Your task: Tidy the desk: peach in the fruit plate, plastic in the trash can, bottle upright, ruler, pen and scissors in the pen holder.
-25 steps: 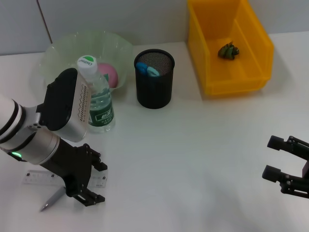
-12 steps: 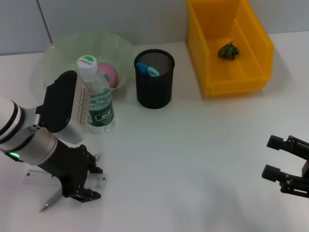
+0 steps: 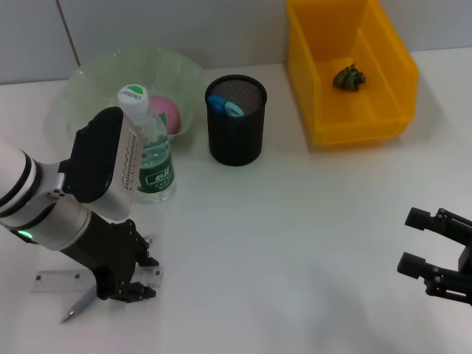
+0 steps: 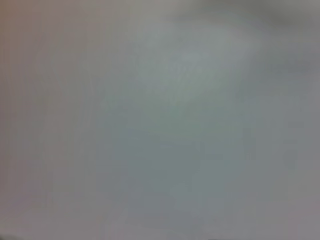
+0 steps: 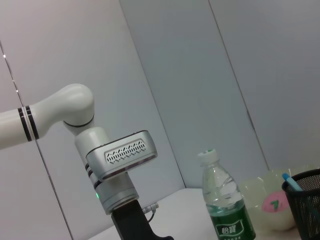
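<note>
In the head view, the ruler (image 3: 56,279) lay flat on the desk (image 3: 295,243) at the lower left of the frame, with the pen (image 3: 80,304) slanting just below it. The left gripper (image 3: 131,282) was pressed down at the ruler's right end, right by the pen; whether its fingers were closed on anything could not be told. The left wrist view gave only a grey blur.

Above the gripper, in the upper left, the bottle (image 3: 147,151) stood upright beside the fruit plate (image 3: 96,81), and the peach (image 3: 167,114) sat inside that plate. Near the top centre stood the pen holder (image 3: 235,129), with the blue handles of the scissors (image 3: 223,105) showing inside its rim. At the upper right the trash can (image 3: 391,81) held a small dark green crumpled piece (image 3: 348,77). At the lower right edge, the right gripper (image 3: 417,241) hovered above the bare desk, its fingers spread wide and holding nothing.
</note>
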You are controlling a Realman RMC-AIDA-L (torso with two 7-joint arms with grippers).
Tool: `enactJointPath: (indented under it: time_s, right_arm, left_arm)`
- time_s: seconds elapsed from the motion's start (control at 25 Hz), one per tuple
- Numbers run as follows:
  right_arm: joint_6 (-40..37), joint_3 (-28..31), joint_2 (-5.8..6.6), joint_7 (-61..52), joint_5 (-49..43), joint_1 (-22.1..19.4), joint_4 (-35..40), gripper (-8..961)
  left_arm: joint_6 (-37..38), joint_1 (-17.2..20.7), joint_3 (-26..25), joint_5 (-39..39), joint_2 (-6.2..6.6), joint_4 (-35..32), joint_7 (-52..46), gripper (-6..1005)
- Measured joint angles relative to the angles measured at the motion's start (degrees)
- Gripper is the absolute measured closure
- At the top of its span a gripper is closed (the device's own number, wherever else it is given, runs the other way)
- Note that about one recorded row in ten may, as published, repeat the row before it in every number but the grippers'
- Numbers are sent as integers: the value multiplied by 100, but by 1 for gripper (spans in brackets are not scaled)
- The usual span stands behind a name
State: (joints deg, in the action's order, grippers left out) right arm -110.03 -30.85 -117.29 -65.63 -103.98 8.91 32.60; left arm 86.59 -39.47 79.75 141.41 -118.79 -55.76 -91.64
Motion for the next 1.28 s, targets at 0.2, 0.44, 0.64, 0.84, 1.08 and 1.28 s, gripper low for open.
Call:
enactJointPath:
  time_s: [0.2, 0.44, 0.64, 0.84, 1.08, 1.28]
  right_arm:
    - [6, 0, -12, 0, 0, -9, 0, 110]
    - [0, 4, -15, 1, 31, -12, 0, 110]
    - [-75, 151, -20, 28, 50, -34, 2, 111]
    - [-306, 667, -9, 300, 24, -167, 56, 111]
    - [-927, 1890, -27, 758, 31, -428, 16, 111]
    - [-1012, 2215, -206, 2118, 63, -525, -826, 110]
  left_arm:
    - [18, -13, 49, -4, -3, -10, 8, 562]
    - [359, 76, 4, -319, 0, -429, -9, 609]
    - [984, 361, -287, -1244, 21, -1295, -13, 604]
    - [761, 843, -561, -2581, 0, -2004, -64, 598]
    - [-519, 1638, -302, -4564, -9, -2165, 89, 591]
    - [-1593, 2299, 422, -6242, -14, -2160, 1121, 585]
